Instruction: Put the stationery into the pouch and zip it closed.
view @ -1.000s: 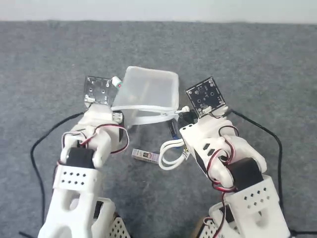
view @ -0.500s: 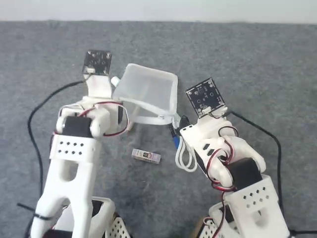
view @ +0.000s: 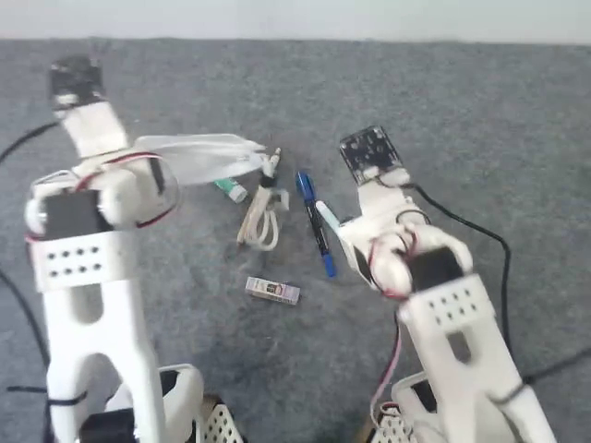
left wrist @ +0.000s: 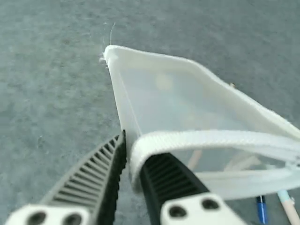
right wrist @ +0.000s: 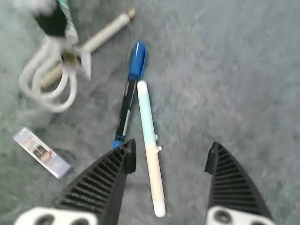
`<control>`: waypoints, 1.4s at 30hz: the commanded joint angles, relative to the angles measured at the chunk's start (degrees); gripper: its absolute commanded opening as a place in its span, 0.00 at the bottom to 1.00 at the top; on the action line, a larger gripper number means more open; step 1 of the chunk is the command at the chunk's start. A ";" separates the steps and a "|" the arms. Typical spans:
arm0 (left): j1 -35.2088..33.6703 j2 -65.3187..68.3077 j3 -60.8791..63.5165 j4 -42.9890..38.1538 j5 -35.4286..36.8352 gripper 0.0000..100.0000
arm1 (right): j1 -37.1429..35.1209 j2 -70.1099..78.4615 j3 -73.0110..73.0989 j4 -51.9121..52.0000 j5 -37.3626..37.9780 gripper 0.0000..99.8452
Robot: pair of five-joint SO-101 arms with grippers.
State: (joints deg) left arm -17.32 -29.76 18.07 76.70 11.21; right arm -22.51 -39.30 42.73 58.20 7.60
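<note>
My left gripper (left wrist: 133, 154) is shut on the zip-edge corner of the translucent white pouch (left wrist: 187, 103), which hangs lifted off the table at the left (view: 199, 157). On the carpet beside it lie a green-capped marker (view: 231, 191), a cream pen (view: 272, 166), a coiled white cable (view: 260, 221), a blue pen (view: 314, 226), a pale blue-white pen (view: 325, 217) and a small flat box (view: 272, 291). My right gripper (right wrist: 171, 150) is open just above the pale pen (right wrist: 149, 140), with the blue pen (right wrist: 129, 98) beside it.
Grey carpet (view: 480, 101) covers the table. The loose items cluster in the middle between the two arms. Black cables run off both arms at the sides (view: 480, 240).
The left arm swung up and to the left with the pouch, and the stationery and cable now lie spilled on the carpet. The right gripper came away from the pouch mouth.
</note>
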 commanded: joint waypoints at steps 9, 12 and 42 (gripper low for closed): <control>-8.53 -0.53 -2.86 2.64 1.23 0.01 | 0.31 26.95 -16.62 -1.27 2.29 0.22; -8.97 -0.53 -1.19 2.46 1.14 0.01 | 0.13 33.10 -20.57 -1.19 2.37 0.22; -8.70 -0.53 2.33 0.53 1.32 0.01 | -1.89 66.24 -45.89 3.30 4.31 0.14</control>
State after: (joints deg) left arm -26.29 -29.76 21.23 79.08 11.91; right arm -24.00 26.73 1.05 59.78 11.21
